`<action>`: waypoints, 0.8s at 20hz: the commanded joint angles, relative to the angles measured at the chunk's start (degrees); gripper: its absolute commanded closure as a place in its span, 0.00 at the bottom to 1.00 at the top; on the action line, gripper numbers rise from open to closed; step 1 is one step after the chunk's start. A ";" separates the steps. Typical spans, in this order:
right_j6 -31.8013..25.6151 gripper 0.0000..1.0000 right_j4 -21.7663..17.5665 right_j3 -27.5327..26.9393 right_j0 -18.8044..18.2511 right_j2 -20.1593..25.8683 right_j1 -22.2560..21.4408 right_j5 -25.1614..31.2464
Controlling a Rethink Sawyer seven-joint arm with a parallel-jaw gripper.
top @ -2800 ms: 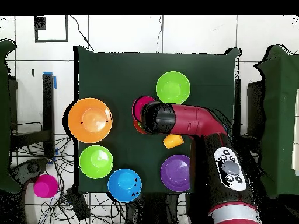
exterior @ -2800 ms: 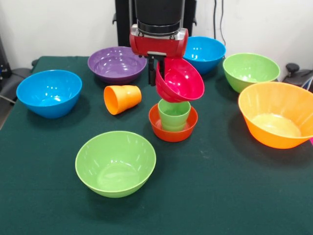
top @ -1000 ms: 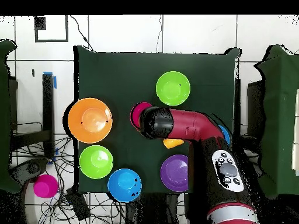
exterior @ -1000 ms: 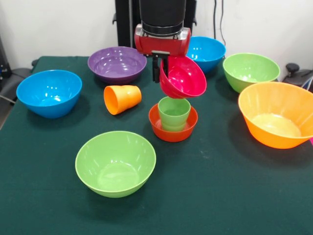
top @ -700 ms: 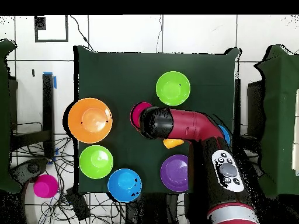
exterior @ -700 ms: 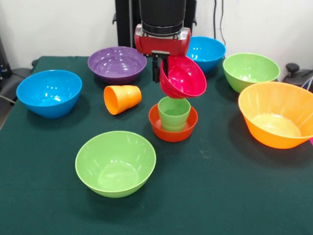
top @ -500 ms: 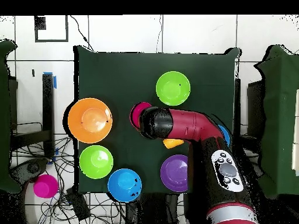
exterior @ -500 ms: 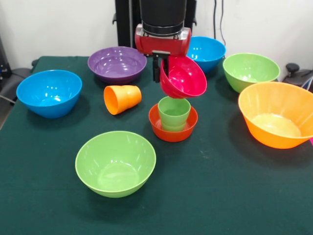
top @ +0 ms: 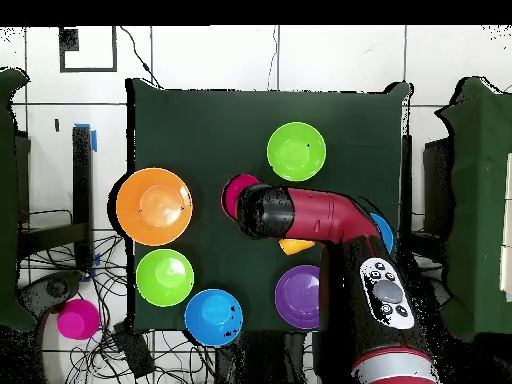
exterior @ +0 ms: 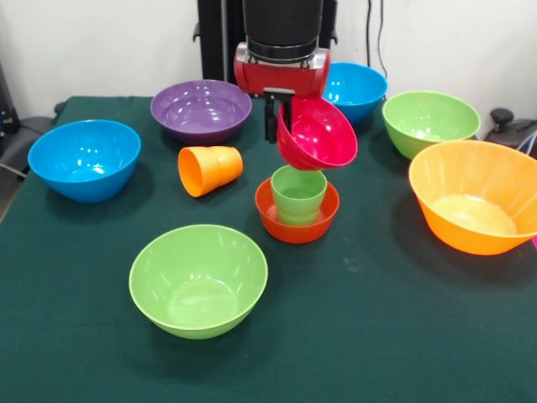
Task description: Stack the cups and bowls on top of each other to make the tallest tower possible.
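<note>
Plastic, glossy and thin-walled, is what the magenta bowl (exterior: pixel 317 134) looks to be made of, so it should be light and stiff but slick. It hangs tilted in the air, its open mouth facing the near side, with the claw (exterior: pixel 276 117) clamped on its rim at the left edge. The rim looks like the only sensible place to take hold, since the rounded wall would likely slide out of a pinch, and a one-sided rim grip lets the bowl swing or slip if moved sharply. Just below it stands the light green cup (exterior: pixel 299 194), upright inside the small orange-red bowl (exterior: pixel 297 220) at the middle of the worktop (exterior: pixel 377 336); bowl and cup overlap in view, with no gap showing. The cup's narrow mouth gives a small seat, so I judge the bowl would need to be levelled and centred before release, or it may tip off. To the left the orange cup (exterior: pixel 210 170) lies on its side, free to roll. Farther out stand a light green bowl (exterior: pixel 199 280) at the near side, a blue bowl (exterior: pixel 84 159) at the left, a purple bowl (exterior: pixel 200 109) and another blue bowl (exterior: pixel 352 91) at the far side, a second light green bowl (exterior: pixel 430 122) at the far right, and the large orange bowl (exterior: pixel 476 196) at the right.
</note>
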 commanded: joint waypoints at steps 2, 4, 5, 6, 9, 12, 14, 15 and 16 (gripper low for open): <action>8.77 1.00 1.75 2.07 1.19 0.82 3.88 -4.16; 8.47 1.00 1.68 1.94 1.02 0.99 4.10 -4.63; 8.19 1.00 1.65 1.80 0.86 1.18 4.27 -4.79; 7.98 1.00 1.61 1.63 0.70 1.32 4.49 -4.99; 7.69 1.00 1.62 1.39 0.33 1.62 4.99 -5.76; 7.64 1.00 1.79 1.52 0.11 1.86 5.18 -6.27; 7.54 1.00 1.86 1.60 0.02 1.85 5.20 -6.41; 7.46 1.00 1.92 1.66 -0.07 1.90 5.21 -6.45; 7.36 1.00 1.95 1.56 -0.13 1.94 5.24 -6.44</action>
